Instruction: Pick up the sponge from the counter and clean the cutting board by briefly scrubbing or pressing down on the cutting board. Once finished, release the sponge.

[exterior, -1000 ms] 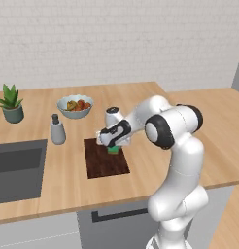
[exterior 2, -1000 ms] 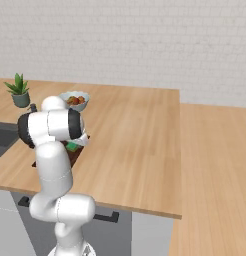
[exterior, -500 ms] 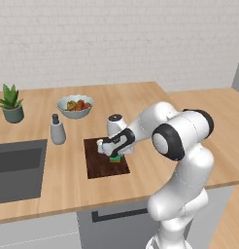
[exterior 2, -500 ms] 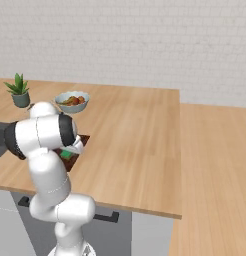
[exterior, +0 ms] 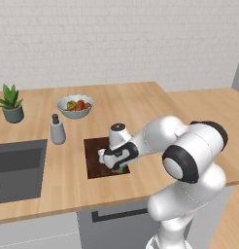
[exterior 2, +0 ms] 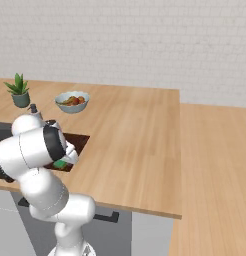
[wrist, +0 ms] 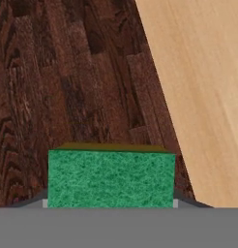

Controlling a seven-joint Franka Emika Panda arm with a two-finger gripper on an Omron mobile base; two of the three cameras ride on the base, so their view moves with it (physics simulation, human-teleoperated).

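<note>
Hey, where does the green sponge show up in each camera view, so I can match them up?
Left base view: sponge low centre, under the gripper, at the cutting board's near right corner.
Right base view: green sliver at left, beside the arm's white elbow.
Hand view: big green block at bottom centre.
Shared landmark: the dark cutting board.

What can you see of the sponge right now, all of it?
The sponge is a small green rectangular block with a fibrous-looking face and a thin yellowish-brown layer along its far edge. It sits in the gripper, a finger at each end, over the dark cutting board near the board's edge beside the counter. Actual contact with the board cannot be told. From the left base view only a green sliver shows beneath the hand.
</note>
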